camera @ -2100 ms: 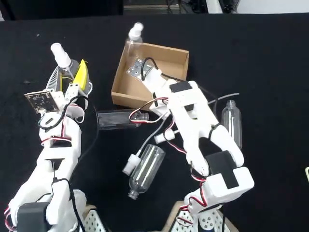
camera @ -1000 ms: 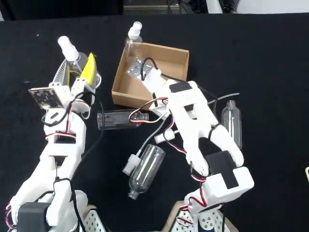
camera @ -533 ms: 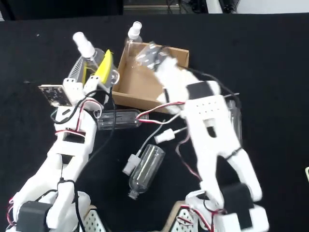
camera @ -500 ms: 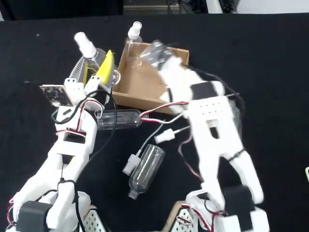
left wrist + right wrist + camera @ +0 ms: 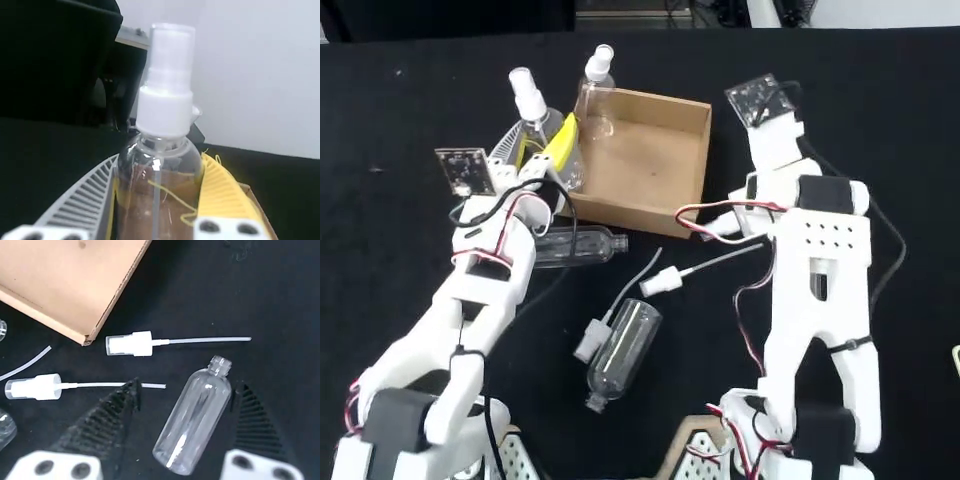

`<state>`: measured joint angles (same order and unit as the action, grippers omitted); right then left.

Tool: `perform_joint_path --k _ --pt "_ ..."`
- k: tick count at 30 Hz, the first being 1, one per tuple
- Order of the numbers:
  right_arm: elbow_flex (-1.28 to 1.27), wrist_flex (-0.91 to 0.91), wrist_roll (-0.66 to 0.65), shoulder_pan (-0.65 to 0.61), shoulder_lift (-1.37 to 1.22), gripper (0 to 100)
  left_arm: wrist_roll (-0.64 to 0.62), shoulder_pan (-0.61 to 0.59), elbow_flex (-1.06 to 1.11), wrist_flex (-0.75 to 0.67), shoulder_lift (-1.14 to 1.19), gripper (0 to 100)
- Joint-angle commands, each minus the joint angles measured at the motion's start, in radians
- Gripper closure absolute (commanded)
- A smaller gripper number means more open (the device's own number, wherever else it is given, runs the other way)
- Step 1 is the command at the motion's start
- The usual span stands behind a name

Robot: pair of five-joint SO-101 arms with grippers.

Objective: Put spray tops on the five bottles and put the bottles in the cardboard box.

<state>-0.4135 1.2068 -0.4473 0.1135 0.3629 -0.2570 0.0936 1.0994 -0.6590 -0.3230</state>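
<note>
My left gripper (image 5: pixel 540 150) is shut on a clear bottle with a white spray top (image 5: pixel 532 100), held upright just beside the left wall of the cardboard box (image 5: pixel 695 150). In the left wrist view that bottle (image 5: pixel 160 195) sits between the grey and yellow fingers of the left gripper (image 5: pixel 160 162). My right gripper (image 5: pixel 187 386) is open, hanging over an uncapped bottle (image 5: pixel 195 415) that lies on the table to the right of the box. Two spray tops (image 5: pixel 130 345) (image 5: pixel 32 387) lie near it. The right arm (image 5: pixel 815 230) covers that bottle from above.
A second capped bottle (image 5: pixel 595 85) stands at the box's far left corner. An uncapped bottle (image 5: pixel 575 245) lies in front of the box. Another bottle (image 5: pixel 620 350) lies nearer the arm bases, beside a spray top (image 5: pixel 590 340). One more spray top (image 5: pixel 662 282) lies mid-table.
My left arm carried the capped bottle rightward to the box's left wall. My right arm swung from over the box to the right and now hangs over the uncapped bottle.
</note>
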Motion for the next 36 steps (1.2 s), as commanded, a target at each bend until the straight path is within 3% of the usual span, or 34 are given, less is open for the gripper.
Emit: perform_joint_path --k 1,20,26,36 --pt "-0.036 -0.021 0.044 0.028 0.068 71.9 0.025 0.012 -0.061 0.0 0.012 97" --pt "-0.392 -0.385 0.173 0.023 0.088 71.9 0.064 0.05 -0.148 -0.009 0.152 97" --pt "-0.403 -0.391 0.175 0.023 0.088 72.0 0.232 0.122 -0.085 -0.328 0.245 97" --pt "-0.404 -0.388 0.175 0.023 0.088 72.0 0.256 0.119 -0.085 -0.482 0.411 97"
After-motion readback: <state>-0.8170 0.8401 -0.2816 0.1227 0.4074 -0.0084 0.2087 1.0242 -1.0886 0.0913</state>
